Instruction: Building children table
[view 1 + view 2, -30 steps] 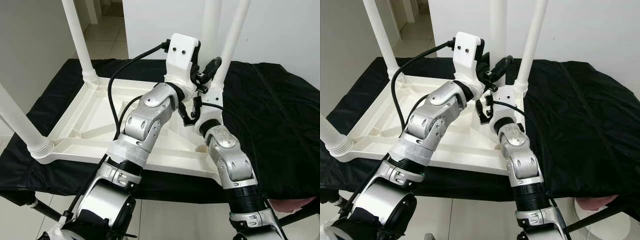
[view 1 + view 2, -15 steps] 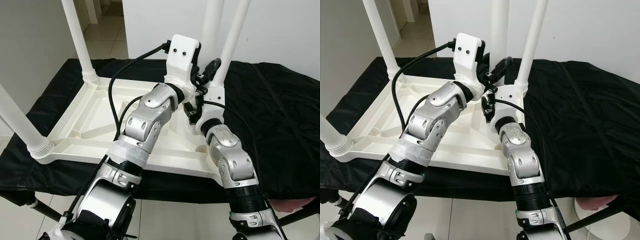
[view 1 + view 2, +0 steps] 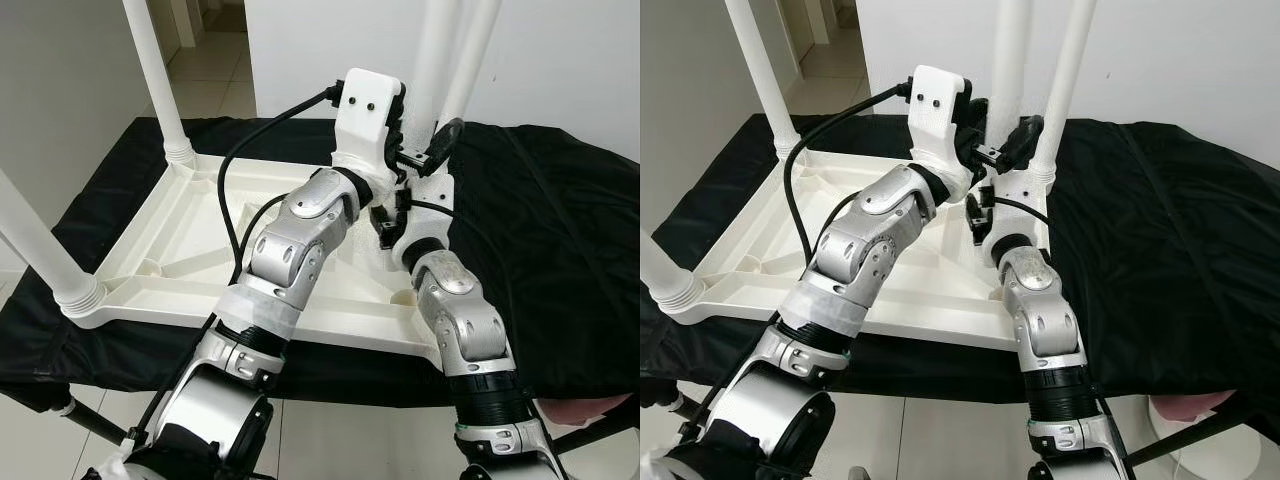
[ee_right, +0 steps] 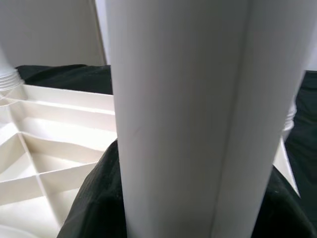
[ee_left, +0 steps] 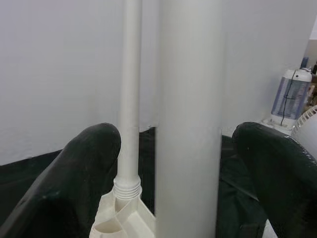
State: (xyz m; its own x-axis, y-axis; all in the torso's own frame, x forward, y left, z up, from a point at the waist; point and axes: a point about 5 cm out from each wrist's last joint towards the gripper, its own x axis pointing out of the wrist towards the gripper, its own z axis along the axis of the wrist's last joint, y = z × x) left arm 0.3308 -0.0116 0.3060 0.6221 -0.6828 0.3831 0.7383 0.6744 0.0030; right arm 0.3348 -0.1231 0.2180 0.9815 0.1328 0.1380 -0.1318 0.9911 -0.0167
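Note:
The white plastic table top [image 3: 190, 250] lies upside down on a black cloth. Three legs stand in its corners: far left [image 3: 160, 90], near left [image 3: 40, 250], far right [image 3: 475, 50]. A fourth white leg [image 3: 440, 50] stands upright over the near right part, close beside the far right leg. My left gripper [image 3: 425, 135] is open, and its black fingers [image 5: 89, 168] sit on either side of this leg [image 5: 190, 119] with gaps showing. Lower down, my right gripper [image 3: 385, 218] is shut on the same leg [image 4: 188, 99], pads pressed against it.
The black cloth [image 3: 560, 220] covers the low stand and extends far to the right. A white wall stands right behind it. Tiled floor and a doorway lie at the back left. A white appliance [image 5: 292, 99] stands off to one side.
The held leg's upper part has shifted right, closer to the far right leg. My left gripper's visible finger has swung out to the right. The right arm has shifted slightly.

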